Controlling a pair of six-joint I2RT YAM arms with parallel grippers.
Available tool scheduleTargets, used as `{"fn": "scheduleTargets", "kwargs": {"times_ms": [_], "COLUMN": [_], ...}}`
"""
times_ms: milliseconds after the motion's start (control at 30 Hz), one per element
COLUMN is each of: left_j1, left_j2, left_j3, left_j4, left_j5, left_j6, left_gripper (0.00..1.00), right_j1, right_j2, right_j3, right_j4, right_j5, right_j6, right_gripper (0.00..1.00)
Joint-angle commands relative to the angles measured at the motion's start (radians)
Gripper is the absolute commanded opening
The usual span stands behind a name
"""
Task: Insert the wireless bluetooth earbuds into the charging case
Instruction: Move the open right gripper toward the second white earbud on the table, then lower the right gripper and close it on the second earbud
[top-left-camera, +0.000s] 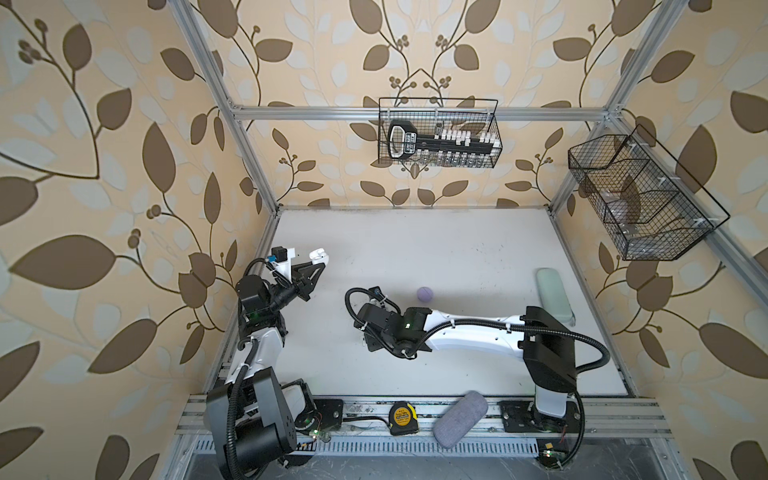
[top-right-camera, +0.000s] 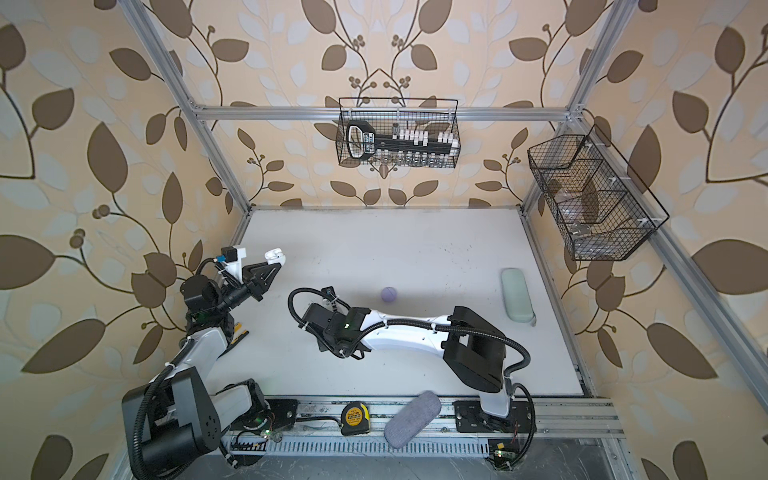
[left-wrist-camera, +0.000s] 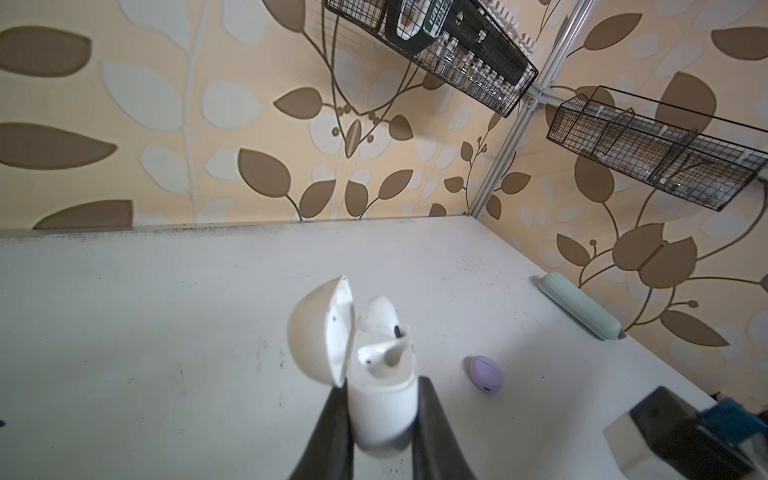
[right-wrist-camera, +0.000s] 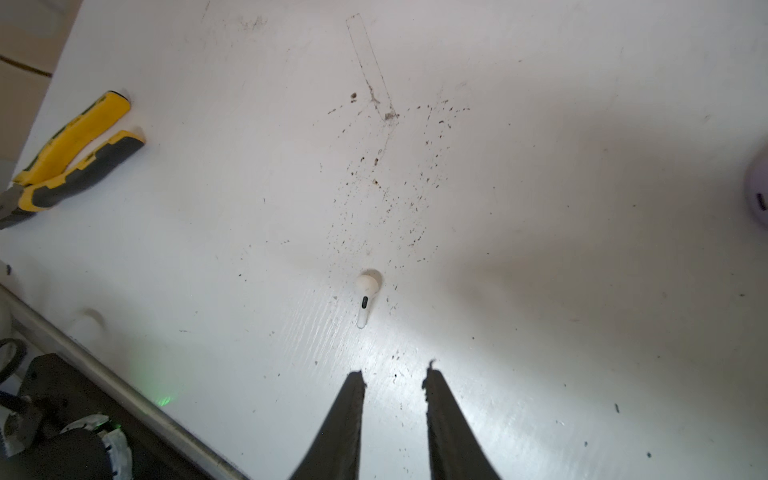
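Left gripper (left-wrist-camera: 382, 384) clamped on white case (left-wrist-camera: 384, 415), lid (left-wrist-camera: 316, 332) open, white earbud (left-wrist-camera: 374, 355) seated inside, right gripper (right-wrist-camera: 395, 374) jaws apart, empty, second earbud (right-wrist-camera: 365, 299) on table (right-wrist-camera: 540, 249) just ahead of its fingertips, lilac case (left-wrist-camera: 485, 372) well apart from both, tape measure (top-left-camera: 402, 417) label too blurred to read.

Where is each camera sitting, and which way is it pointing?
Both top views: high overhead, looking down on the white table; left arm and right arm show whole.
Left wrist: on the left arm, looking along the left pincer, shut on the open white charging case, towards the back wall.
Right wrist: on the right arm, looking down past the open right pincer at a white stemmed earbud lying on the table.
Shared: the closed round lavender case appears in every view.
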Motion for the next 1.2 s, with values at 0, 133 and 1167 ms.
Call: {"fn": "scheduleTargets", "kwargs": {"times_ms": [0, 133, 1167], "left_j1": [0.006, 0.006, 0.006], "left_j2": [-0.033, -0.082, -0.094], "left_j3": [-0.014, -0.023, -0.055], "left_j4": [0.038, -0.055, -0.076], "left_j5": [0.045, 0.042, 0.027], "left_j6": [0.014, 0.083, 0.098], "left_gripper": [0.01, 0.01, 0.03], "right_j1": [0.012, 0.014, -0.013], "right_j2": [0.072, 0.127, 0.311], "right_j3": [0.061, 0.109, 0.277], "right_j4": [-0.045, -0.052, -0.113], "right_j5": [-0.018, -0.037, -0.073], "right_j6": [0.003, -0.008, -0.036], "right_gripper": [0.27, 0.28, 0.35]}}
